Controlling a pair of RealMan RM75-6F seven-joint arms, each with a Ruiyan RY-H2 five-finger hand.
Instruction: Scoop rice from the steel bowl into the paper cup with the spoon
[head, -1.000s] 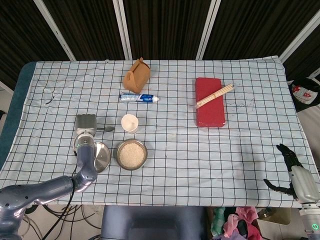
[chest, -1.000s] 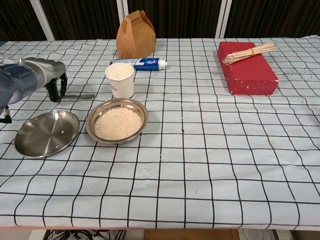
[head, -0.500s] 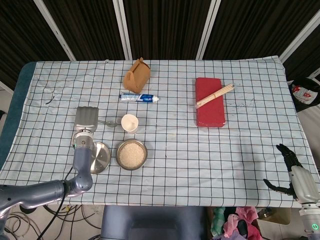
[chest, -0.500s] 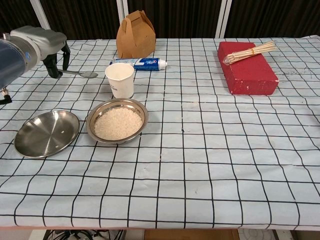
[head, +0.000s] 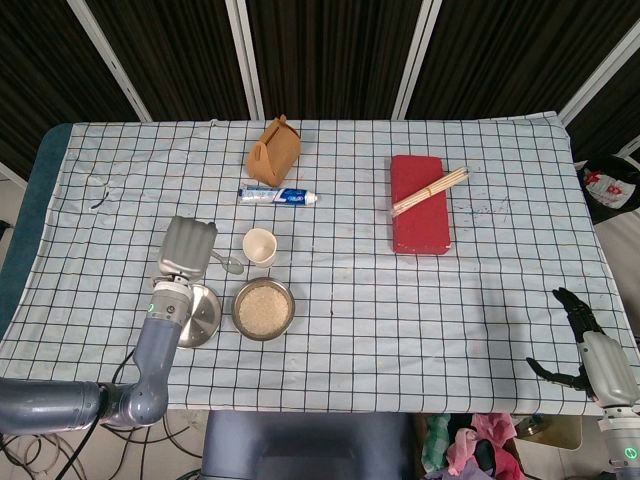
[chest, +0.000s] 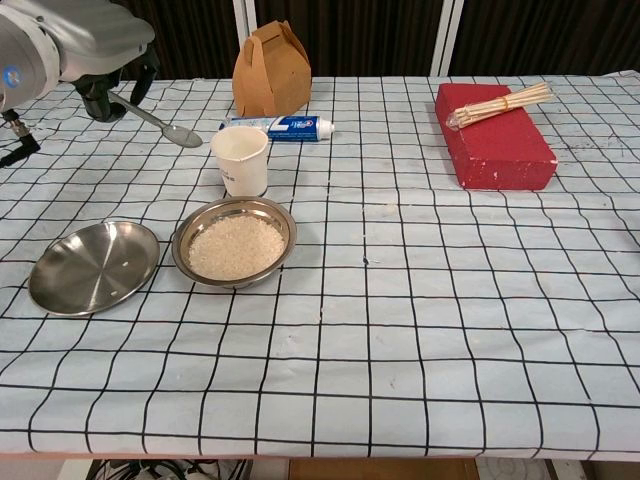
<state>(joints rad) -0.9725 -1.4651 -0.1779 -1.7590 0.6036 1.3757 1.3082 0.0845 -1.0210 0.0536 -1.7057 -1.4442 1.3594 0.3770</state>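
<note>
Since a second ago the left hand (chest: 95, 55) has risen off the checked tablecloth (chest: 420, 300) and come toward the paper cup (chest: 240, 159), lifting the spoon (chest: 158, 120) clear of the cloth. Its fingers are clamped on the spoon handle; the spoon slopes down to the right, its bowl in the air just left of the cup's rim. The steel bowl of rice (chest: 234, 242) sits just in front of the cup, with an empty steel plate (chest: 93, 266) close on its left. Behind the cup lie a toothpaste tube (chest: 281, 126) and a brown paper box (chest: 270, 70). A red block (chest: 495, 140) with a bundle of wooden sticks (chest: 498, 104) across it stands well apart to the right, leaving a broad open stretch of cloth between. The right hand (head: 588, 345) hangs off the table's near right corner; its fingers look spread and seem to hold nothing, though it is small in the head view.
</note>
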